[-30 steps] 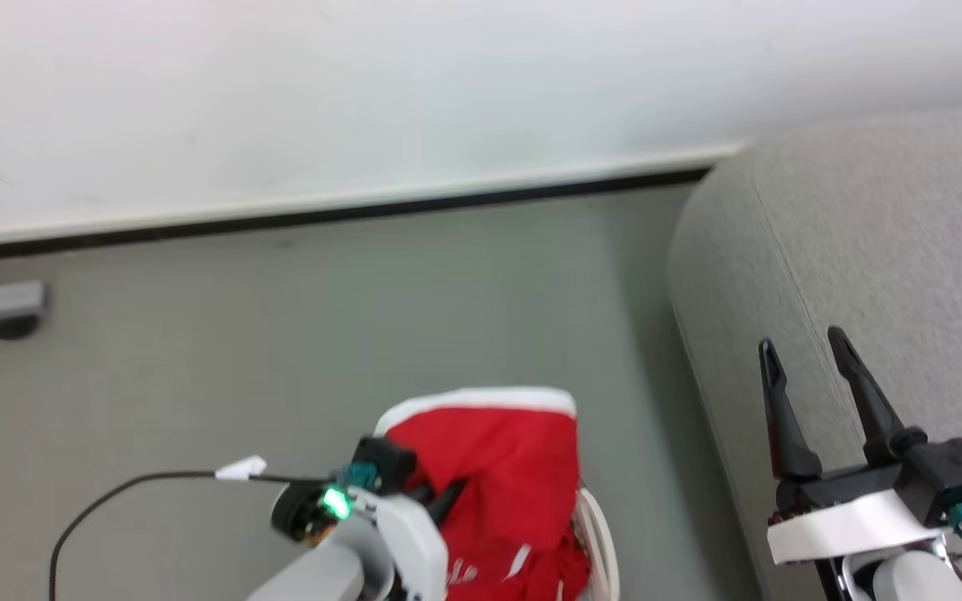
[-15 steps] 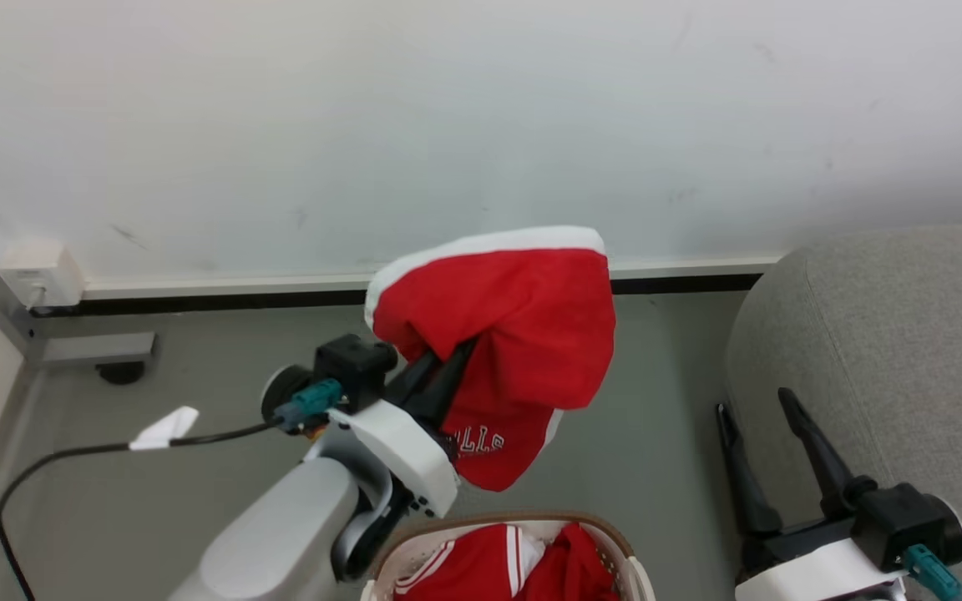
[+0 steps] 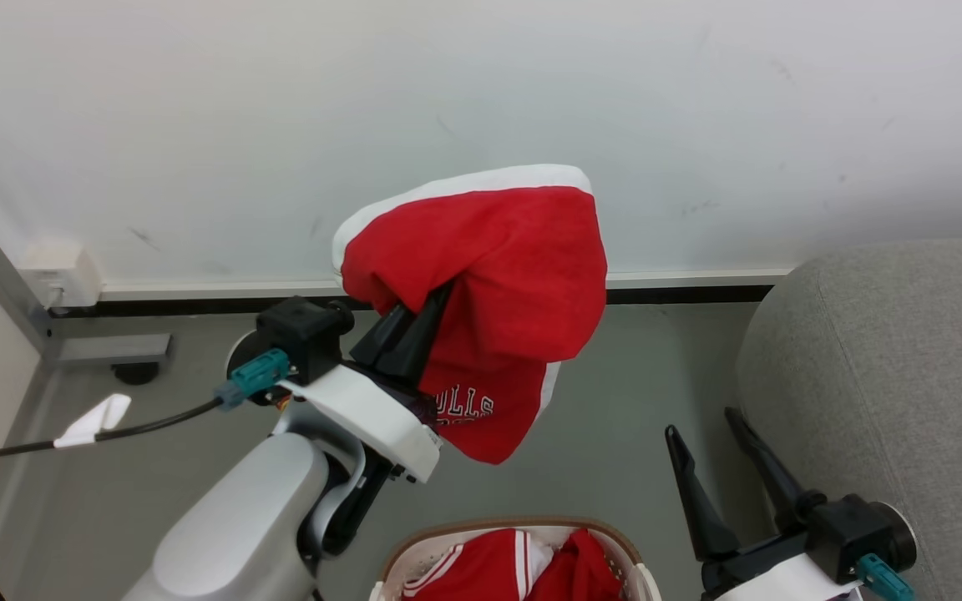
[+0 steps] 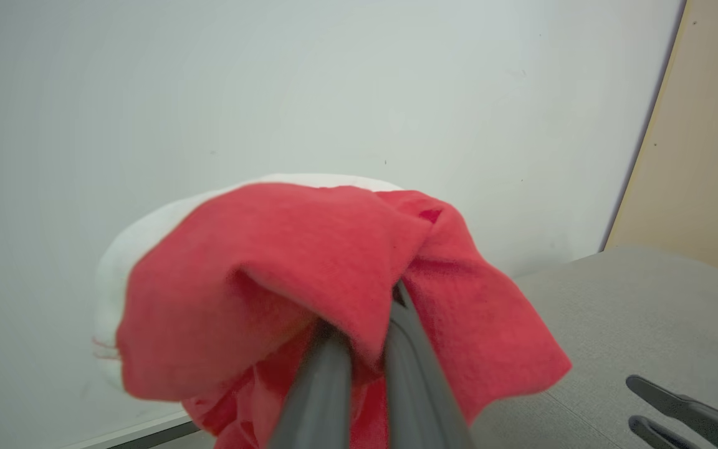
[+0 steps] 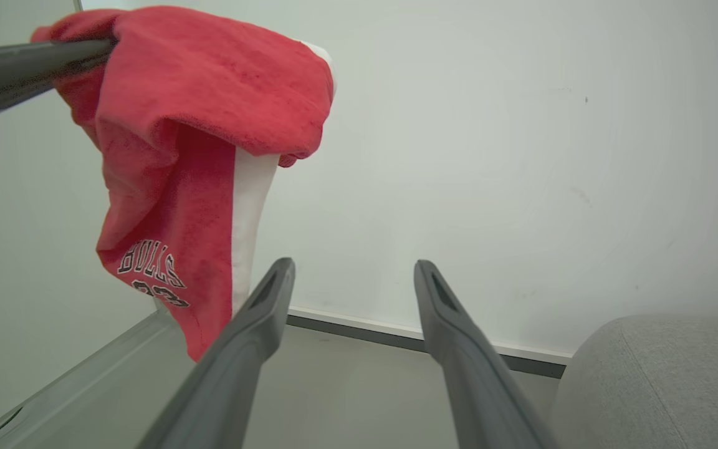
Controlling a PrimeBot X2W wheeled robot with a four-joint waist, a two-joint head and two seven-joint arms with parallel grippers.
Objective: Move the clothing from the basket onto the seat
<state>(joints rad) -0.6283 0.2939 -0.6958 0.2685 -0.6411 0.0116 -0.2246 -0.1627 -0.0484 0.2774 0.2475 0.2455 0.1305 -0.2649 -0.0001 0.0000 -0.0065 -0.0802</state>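
A red jersey (image 3: 498, 275) with a white trim and navy "BULLS" lettering hangs in the air above the basket. My left gripper (image 3: 435, 296) is shut on its bunched top, and the cloth covers the fingertips. In the left wrist view the two fingers (image 4: 328, 380) run close together into the jersey (image 4: 284, 249). The white basket (image 3: 514, 526) with its brown rim sits at the bottom edge, with more red and white clothing (image 3: 481, 572) inside. My right gripper (image 3: 701, 421) is open and holds nothing, just left of the grey sofa (image 3: 890, 359).
A white wall and dark baseboard (image 3: 681, 294) run behind the grey floor. At the left stand a grey metal post with a foot (image 3: 113, 346) and a wall box (image 3: 59, 271). My arm's black cable (image 3: 30, 442) trails left.
My left gripper has lifted the jersey out of the basket and higher into the air. The head camera has also tilted, shifting the whole picture. The right gripper stays open.
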